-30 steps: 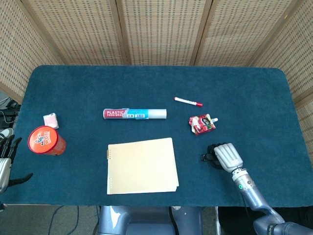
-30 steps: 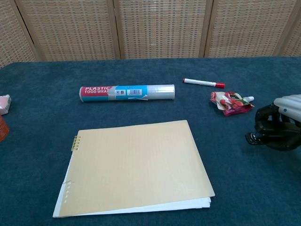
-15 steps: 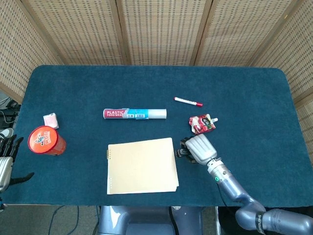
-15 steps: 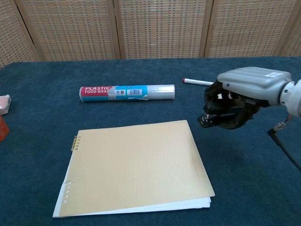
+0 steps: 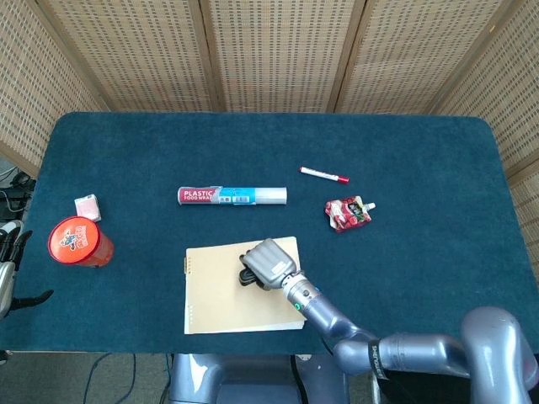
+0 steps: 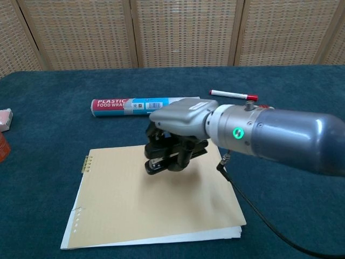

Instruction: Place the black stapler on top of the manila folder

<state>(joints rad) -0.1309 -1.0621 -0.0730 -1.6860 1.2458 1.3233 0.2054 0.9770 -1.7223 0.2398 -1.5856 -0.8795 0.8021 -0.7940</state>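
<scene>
Our right hand (image 6: 180, 127) holds the hard, heavy-looking black stapler (image 6: 173, 157) around its middle, over the flat manila folder (image 6: 124, 210).

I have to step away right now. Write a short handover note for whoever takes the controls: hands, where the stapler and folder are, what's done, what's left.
Right hand grips the black stapler over the middle of the manila folder; whether it touches the folder can't be told.
Left hand is at the table's left edge, holding nothing, fingers apart.
Done: stapler picked up and brought above the folder.
Left: set it down on the folder, let go, pull the right hand clear.
</scene>
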